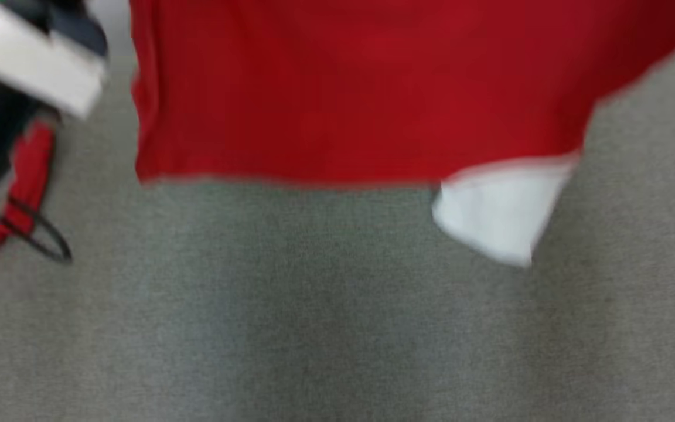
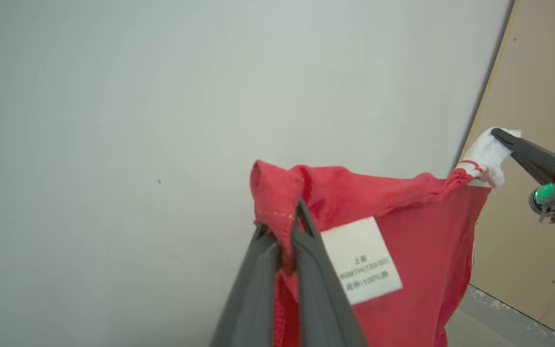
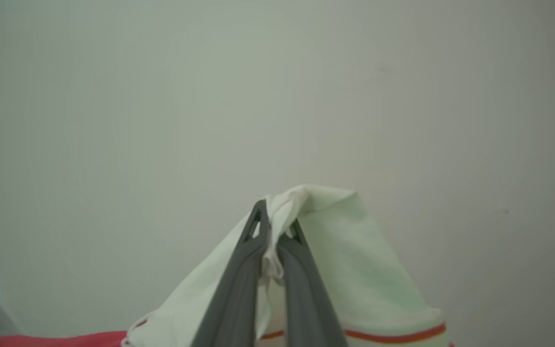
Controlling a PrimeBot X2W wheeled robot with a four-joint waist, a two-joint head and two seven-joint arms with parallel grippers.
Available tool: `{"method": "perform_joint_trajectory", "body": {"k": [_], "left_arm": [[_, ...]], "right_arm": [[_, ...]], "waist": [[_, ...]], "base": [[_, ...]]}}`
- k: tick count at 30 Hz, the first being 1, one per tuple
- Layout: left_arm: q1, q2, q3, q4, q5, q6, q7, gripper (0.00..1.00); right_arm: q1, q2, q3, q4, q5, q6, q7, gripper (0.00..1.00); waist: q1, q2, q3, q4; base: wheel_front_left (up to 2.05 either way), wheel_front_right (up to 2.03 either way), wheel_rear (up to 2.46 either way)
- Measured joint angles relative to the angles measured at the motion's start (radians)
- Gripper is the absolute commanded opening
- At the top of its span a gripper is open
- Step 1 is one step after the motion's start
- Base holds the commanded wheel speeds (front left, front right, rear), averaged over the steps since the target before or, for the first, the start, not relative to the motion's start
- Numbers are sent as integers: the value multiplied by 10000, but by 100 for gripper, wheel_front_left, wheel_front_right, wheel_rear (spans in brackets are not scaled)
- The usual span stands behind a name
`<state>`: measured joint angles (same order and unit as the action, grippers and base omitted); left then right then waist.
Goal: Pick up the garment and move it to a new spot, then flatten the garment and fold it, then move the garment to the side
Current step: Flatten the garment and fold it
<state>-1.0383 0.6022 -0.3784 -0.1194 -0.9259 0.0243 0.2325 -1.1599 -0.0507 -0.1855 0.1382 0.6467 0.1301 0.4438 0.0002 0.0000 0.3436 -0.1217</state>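
Head view, blurred: a red garment (image 1: 361, 88) hangs as a broad sheet across the top of the frame, its lower hem level and clear of the grey table top below. A white sleeve (image 1: 498, 214) dangles from its lower right corner. At the far left are a pale forearm (image 1: 33, 64) and a looped black cable (image 1: 41, 237).

Left wrist view: the left gripper (image 2: 281, 217) is pinched tight on a folded red edge of the garment, with fabric bunched between the dark fingers (image 2: 253, 294). A white care label (image 2: 362, 260) hangs just beside them. Across the taut top edge, the right gripper (image 2: 508, 140) is clamped on the white sleeve. Behind are a pale wall (image 2: 138, 120) and a tan panel (image 2: 542, 72).

Right wrist view: the right gripper (image 3: 277, 214) is closed on a gathered tuck of the white sleeve (image 3: 369, 260), which has a red stripe where it meets the red body. A strip of the red body shows at the lower left.

Judgement: the cloth looks thin, light and limp. It should drape and crease easily and could slip from a shallow pinch. Hems and seams, where the layers double, look like the surest places to grip, and two grips well apart on one edge should help it lie flat.
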Motion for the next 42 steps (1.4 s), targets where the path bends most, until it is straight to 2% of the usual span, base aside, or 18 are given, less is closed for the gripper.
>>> {"method": "perform_joint_trajectory", "body": {"k": [2, 4, 5, 6, 9, 13, 18, 21, 28, 31, 35, 42], "left_arm": [[-1335, -357, -150, 1267, 426, -357, -314, 0], [-2413, -708, -234, 2510, 1045, -686, -1091, 0], [-3281, -892, -439, 3597, 1946, -963, -2247, 0], [-3572, -945, -614, 4063, 2389, -1057, -2823, 0], [-3768, -1246, -1039, 5394, 3133, -1281, -4429, 0], [-2772, -1636, -1087, 6232, 3241, -1434, -4911, 0], [235, -1839, -616, 5250, 3521, -1517, -4959, 0], [2127, -1929, -633, 4577, 3622, -1532, -4957, 0], [5698, -2311, 15, 3045, 3605, -1532, -4964, 0], [6986, -2483, 527, 2447, 3605, -1532, -4964, 0], [8913, -2633, 740, 1875, 3647, -1559, -4966, 0], [11747, -3058, 690, 1057, 3582, -1559, -4966, 0]], "right_arm": [[-1254, -2, 236, 986, 109, 0, -700, 0], [-2340, -2, 489, 1977, 410, 2, -1461, 0], [-3068, 6, 769, 2755, 606, 2, -2261, 0], [-3288, 4, 894, 3114, 765, 2, -2612, 0], [-3342, 2, 1354, 3812, 1392, 2, -3614, 0], [-1798, -4, 2211, 4029, 2027, 2, -4318, 0], [1665, -25, 2982, 3359, 2399, 2, -4700, 0], [3702, -385, 3170, 2667, 2717, 0, -4846, 0], [7659, -1018, 3515, 683, 3150, 2, -4750, 0], [9270, -1304, 3396, -96, 3156, 2, -4535, 0], [11521, -1494, 2993, -1126, 2980, 2, -4050, 0], [14772, -1206, 2038, -3149, 2550, 2, -2844, 0]], "waist": [[0, 1, 512, 11], [1, 0, 1002, 0], [2, 0, 1436, -29], [2, 0, 1623, -50], [3, 0, 2062, -146], [2, 0, 2178, -345], [1, 0, 1897, -414], [0, 0, 1621, -407], [-3, 0, 678, -388], [-4, 0, 166, -377], [-5, 0, -555, -355], [-7, 0, -1326, -335]], "base": [[0, 0, 0], [0, 0, 0], [0, 0, 0], [0, 0, 0], [0, 0, 0], [0, 0, 0], [0, 0, 0], [0, 0, 0], [0, 0, 0], [0, 0, 0], [0, 0, 0], [0, 0, 0]]}}
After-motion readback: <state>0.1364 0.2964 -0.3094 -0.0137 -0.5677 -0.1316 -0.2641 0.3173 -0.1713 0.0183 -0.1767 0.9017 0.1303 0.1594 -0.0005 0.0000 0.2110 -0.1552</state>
